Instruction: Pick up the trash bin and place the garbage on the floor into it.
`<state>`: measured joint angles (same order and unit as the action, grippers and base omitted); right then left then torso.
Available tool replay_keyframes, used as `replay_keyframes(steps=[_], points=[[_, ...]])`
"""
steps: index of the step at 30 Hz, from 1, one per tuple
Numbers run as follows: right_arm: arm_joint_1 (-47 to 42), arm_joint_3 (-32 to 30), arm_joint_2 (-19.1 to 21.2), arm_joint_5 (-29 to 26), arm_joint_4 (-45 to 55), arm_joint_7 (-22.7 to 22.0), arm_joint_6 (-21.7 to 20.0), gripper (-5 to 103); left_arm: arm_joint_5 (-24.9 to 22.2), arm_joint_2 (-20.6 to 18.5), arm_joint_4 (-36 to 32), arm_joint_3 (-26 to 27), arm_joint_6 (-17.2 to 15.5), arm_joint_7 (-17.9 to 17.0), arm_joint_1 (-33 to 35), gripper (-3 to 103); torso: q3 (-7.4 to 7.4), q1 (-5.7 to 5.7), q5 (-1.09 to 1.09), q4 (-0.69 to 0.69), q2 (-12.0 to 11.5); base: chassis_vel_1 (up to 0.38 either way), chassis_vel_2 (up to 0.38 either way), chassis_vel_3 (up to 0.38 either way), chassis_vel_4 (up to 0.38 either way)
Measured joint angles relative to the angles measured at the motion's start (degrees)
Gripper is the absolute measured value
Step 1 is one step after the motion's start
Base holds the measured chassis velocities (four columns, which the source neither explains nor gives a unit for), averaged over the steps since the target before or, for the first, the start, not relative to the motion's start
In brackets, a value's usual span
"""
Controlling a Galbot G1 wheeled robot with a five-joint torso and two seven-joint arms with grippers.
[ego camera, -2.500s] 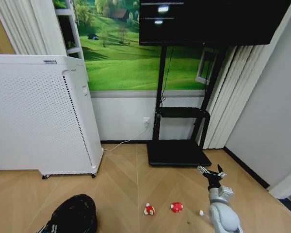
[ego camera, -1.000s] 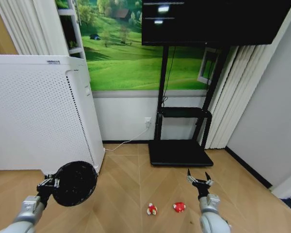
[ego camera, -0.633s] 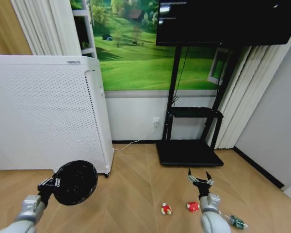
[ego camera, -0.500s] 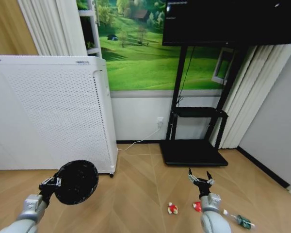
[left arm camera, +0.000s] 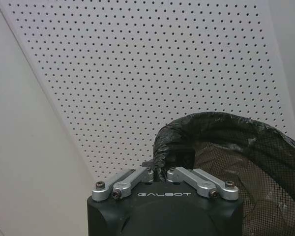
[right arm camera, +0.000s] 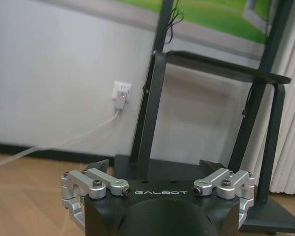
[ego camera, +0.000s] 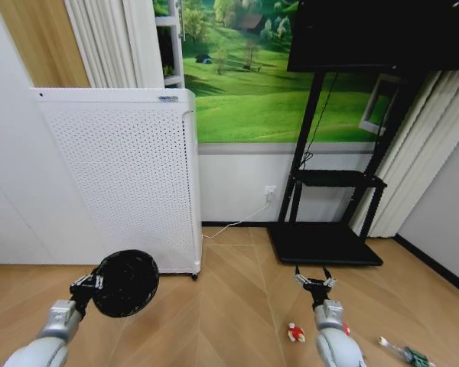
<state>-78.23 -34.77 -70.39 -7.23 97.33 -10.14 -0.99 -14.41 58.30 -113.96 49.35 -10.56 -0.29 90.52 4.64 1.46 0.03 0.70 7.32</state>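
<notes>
Left hand (ego camera: 86,284) low on the robot's left, raised off the floor, clamped on the rim of the trash bin (ego camera: 125,282). Bin tipped on its side, round mouth facing the head camera, black bag lining visible inside. In the left wrist view, left hand (left arm camera: 160,173) pinching the bagged rim of the bin (left arm camera: 226,147), fingers (left arm camera: 130,178) drawn in close on either side of the rim, white perforated appliance (left arm camera: 137,73) just behind.

Right hand (ego camera: 314,280) low and right of centre, held above the wooden floor (ego camera: 229,306), fingers spread wide, gripping nothing. Same spread seen in the right wrist view, right hand (right arm camera: 159,172) pointing toward the black stand (right arm camera: 206,98) and a wall socket (right arm camera: 120,94).

Garbage on the floor: one red-and-white lump (ego camera: 295,333) just beside the right arm, on its left; a second red lump (ego camera: 346,329) peeking out on the arm's other side; green-and-white bottle-like piece (ego camera: 408,353) farther right, near the picture's bottom edge. All three well apart from the bin, much nearer to the right hand than to the left.
</notes>
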Motion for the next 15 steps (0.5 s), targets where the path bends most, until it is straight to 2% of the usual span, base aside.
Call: replay_keyframes(steps=[1,3,4,5,7,10,12,15], points=[[0.0,0.0,0.0,0.0,0.0,0.0,0.0,100,0.0,0.0,0.0,0.0,0.0,0.0,0.0,6,0.0,0.0,0.0,0.0,0.0,-0.059,-0.029,0.018,0.03],[0.5,1.4,5.6,-1.1,-2.4,0.6,-0.7,100,0.0,-0.1,0.4,-0.8,0.0,0.2,-0.7,6,0.0,0.0,0.01,-0.05,0.0,0.0,0.0,0.0,0.0],[0.5,1.4,5.6,-1.1,-2.4,0.6,-0.7,100,0.0,-0.1,0.4,-0.8,0.0,0.2,-0.7,6,0.0,0.0,0.01,-0.05,0.0,0.0,0.0,0.0,0.0],[0.6,2.5,9.9,-2.7,-4.0,1.8,-0.9,100,0.0,-0.1,0.8,-1.5,0.0,0.3,-1.1,6,0.0,0.0,-0.03,-0.06,0.0,0.0,0.0,0.0,0.0],[0.1,3.9,14.4,-4.6,-5.8,4.4,-0.7,100,0.1,-0.2,1.5,-2.7,0.2,0.4,-1.6,6,0.0,0.0,-0.02,-0.06,0.0,0.0,0.0,0.0,0.0],[-0.3,4.9,16.4,-5.1,-6.8,6.0,-0.1,100,0.4,-0.3,1.9,-3.4,0.3,0.5,-1.9,6,0.0,0.0,-0.01,-0.04,0.0,0.0,0.0,0.0,0.0],[-1.4,7.0,19.8,-6.0,-8.2,8.9,1.0,100,1.0,-0.4,2.6,-5.2,0.5,0.6,-2.7,6,0.0,0.0,-0.02,-0.03,0.0,0.0,0.0,0.0,0.0],[-2.3,9.1,21.7,-7.0,-9.3,11.6,2.0,100,1.5,-0.1,3.1,-6.8,0.6,0.6,-3.4,6,0.0,0.0,0.0,-0.02,0.0,0.0,0.0,0.0,0.0]])
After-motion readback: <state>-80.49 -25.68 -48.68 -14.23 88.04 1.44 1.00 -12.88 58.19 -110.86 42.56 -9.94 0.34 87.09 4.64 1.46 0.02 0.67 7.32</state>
